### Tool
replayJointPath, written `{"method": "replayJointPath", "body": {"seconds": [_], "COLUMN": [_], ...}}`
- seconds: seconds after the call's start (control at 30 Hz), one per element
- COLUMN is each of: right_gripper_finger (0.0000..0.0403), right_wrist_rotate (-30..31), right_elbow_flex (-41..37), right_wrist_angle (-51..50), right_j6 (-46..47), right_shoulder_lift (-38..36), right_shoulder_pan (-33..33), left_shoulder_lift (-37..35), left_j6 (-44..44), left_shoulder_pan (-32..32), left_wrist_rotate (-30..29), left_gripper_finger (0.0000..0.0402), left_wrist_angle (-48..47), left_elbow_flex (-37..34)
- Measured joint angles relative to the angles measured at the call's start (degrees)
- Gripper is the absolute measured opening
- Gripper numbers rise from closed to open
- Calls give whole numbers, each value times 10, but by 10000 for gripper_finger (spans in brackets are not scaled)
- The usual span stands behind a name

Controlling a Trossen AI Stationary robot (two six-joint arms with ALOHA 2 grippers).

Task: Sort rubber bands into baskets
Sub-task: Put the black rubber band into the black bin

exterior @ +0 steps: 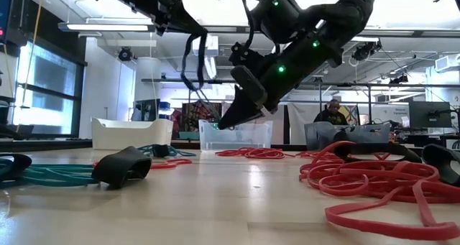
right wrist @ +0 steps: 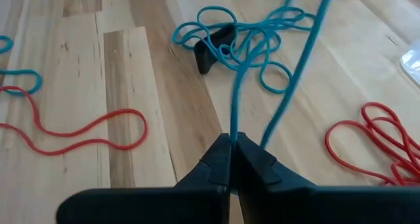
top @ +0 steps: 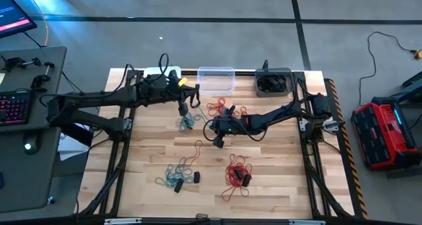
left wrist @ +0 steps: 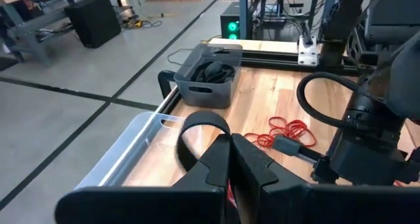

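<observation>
Near the front edge of the table you see loose rubber bands: a red bunch (top: 237, 174) on the right and a teal bunch (top: 174, 175) with some dark pieces on the left.

Further in, about the middle of the table, your right gripper (top: 218, 142) points down at the wood. Its jaws are closed on a teal band (right wrist: 237, 99). This band comes out from between the fingertips and runs up to the dark band held by your left gripper. Red loops (right wrist: 79, 132) lie flat on both sides of this gripper and do not touch it.

Behind that, your left gripper (top: 184, 109) hangs just in front of the clear basket (top: 216, 80). Its jaws are closed on a dark band (left wrist: 197, 129), which hangs down as a loop just below the fingertips.

At the far edge the three baskets stand in a row: the white basket (top: 160, 73) on the left, the clear one in the middle, and the dark grey basket (top: 273, 82) on the right, with dark bands inside it.
</observation>
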Motion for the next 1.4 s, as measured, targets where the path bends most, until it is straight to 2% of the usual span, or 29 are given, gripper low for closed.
{"method": "replayJointPath", "body": {"seconds": [0.33,0.63,0.73,0.9,1.1,1.23,1.4], "right_gripper_finger": [0,6,34,122,216,252,270], "right_wrist_rotate": [-1,-53,-53,-43,30,56,70], "right_elbow_flex": [0,0,0,0,0,0,0], "right_wrist_angle": [3,67,63,63,119,213,332], "right_j6": [-2,-33,-52,-57,-56,-75,-120], "right_shoulder_lift": [0,0,0,-1,-19,-24,-25], "right_shoulder_pan": [0,-12,-13,-12,-13,-13,-13], "left_shoulder_lift": [-32,-33,-33,-33,-33,-32,-24], "left_j6": [10,10,8,-2,-11,-15,-20], "left_shoulder_pan": [6,6,6,6,-4,-20,-43], "left_wrist_rotate": [-17,-16,-10,6,23,33,39], "left_gripper_finger": [0,0,0,0,0,0,0], "left_wrist_angle": [-26,-25,-25,-24,-19,-6,8], "left_elbow_flex": [0,0,0,0,0,0,0]}}
